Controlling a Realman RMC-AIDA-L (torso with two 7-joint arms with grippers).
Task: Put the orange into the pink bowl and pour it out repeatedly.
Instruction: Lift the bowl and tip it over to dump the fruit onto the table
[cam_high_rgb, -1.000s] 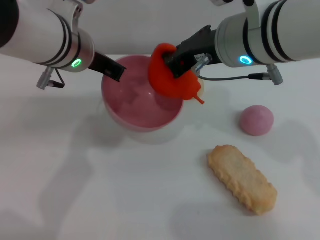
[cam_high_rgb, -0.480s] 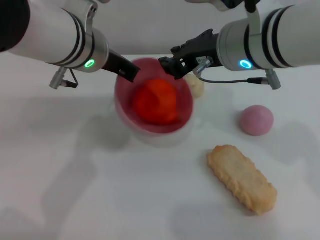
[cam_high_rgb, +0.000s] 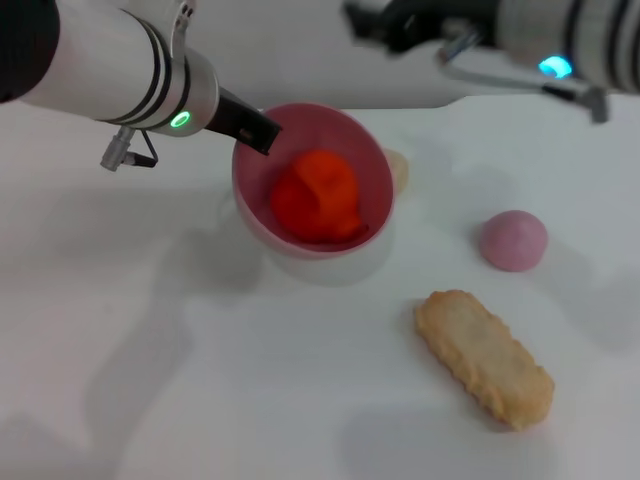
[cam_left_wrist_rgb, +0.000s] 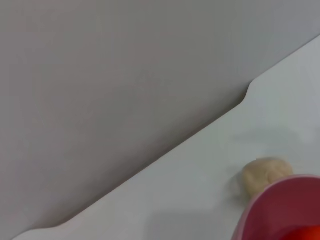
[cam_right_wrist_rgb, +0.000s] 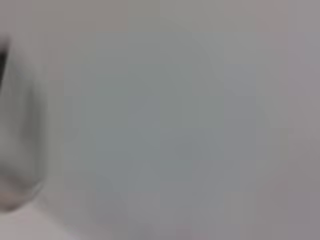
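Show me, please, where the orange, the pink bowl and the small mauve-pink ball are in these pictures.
orange (cam_high_rgb: 318, 196), head view, middle of its visible top, inside the bowl.
pink bowl (cam_high_rgb: 372, 158), head view, bare inner wall near the rim.
mauve-pink ball (cam_high_rgb: 513, 240), head view, centre of the ball on the table.

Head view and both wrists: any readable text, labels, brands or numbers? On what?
None readable in any view.
Pink bowl, orange, mauve ball, biscuit, cream bun: no print.
Both arms: only black bands and lit green and blue rings, no lettering.
Right wrist view: blur, nothing legible.
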